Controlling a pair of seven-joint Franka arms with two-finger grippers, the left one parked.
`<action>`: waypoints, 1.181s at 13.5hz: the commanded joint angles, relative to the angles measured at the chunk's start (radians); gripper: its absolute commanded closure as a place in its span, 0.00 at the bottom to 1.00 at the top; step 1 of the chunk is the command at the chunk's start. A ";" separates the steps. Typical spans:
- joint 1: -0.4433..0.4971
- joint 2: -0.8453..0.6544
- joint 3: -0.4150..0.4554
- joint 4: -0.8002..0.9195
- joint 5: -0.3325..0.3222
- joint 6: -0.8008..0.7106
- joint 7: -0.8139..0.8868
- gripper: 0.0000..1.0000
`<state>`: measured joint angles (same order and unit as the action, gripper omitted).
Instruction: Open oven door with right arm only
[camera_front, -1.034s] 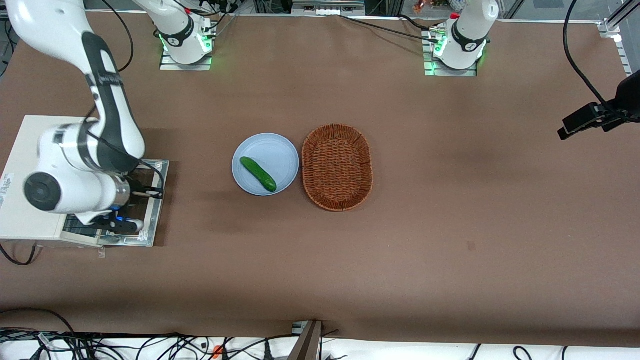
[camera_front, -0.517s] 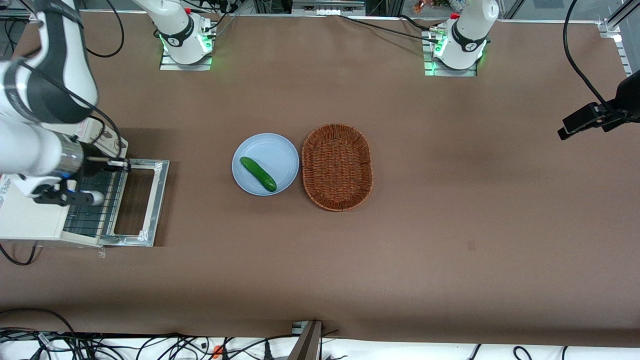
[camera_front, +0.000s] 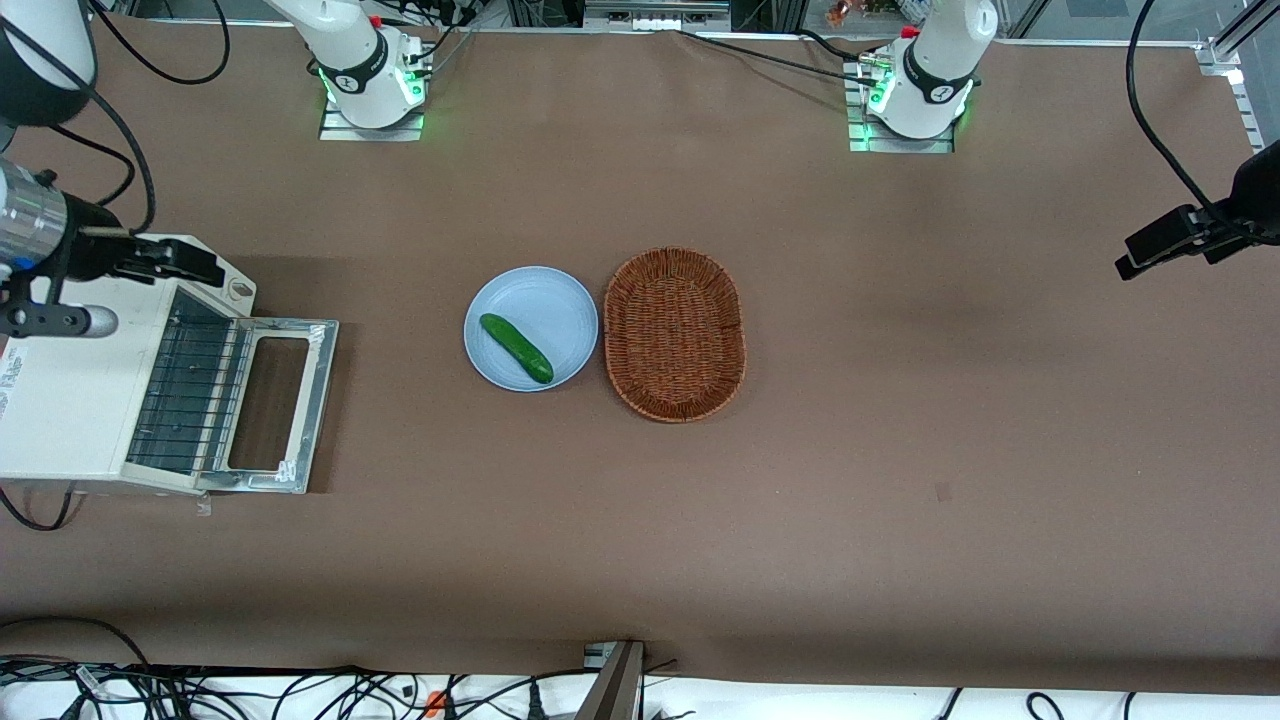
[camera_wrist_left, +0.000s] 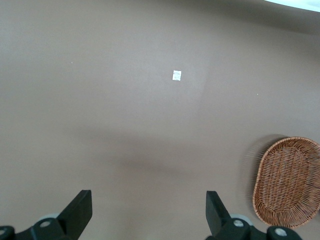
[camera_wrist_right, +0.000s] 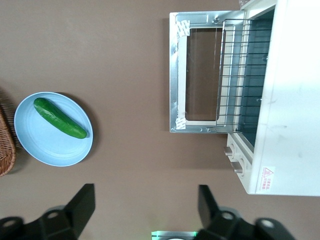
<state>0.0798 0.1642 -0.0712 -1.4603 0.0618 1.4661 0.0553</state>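
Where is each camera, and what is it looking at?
Front view: high above the table, looking down on the oven, its open oven door, the right arm's gripper above the oven, fingers open.
Right wrist view: on the right arm, looking down on the oven, door, plate, cucumber; its own fingers show.
Left wrist view: on the parked arm, looking down on the table and basket.
All three show the basket.

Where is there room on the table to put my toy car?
Bare table stretches from the basket toward the parked arm's end. It is crowded where the plate touches the basket. The open oven door lies flat; the empty open hand hangs above the oven.
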 joint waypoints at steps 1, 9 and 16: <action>-0.050 -0.064 0.030 -0.012 -0.003 -0.035 -0.017 0.00; -0.097 -0.141 0.039 -0.028 -0.014 -0.037 -0.018 0.00; -0.097 -0.137 0.041 -0.017 -0.019 -0.036 -0.008 0.00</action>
<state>-0.0023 0.0383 -0.0478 -1.4672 0.0568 1.4213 0.0517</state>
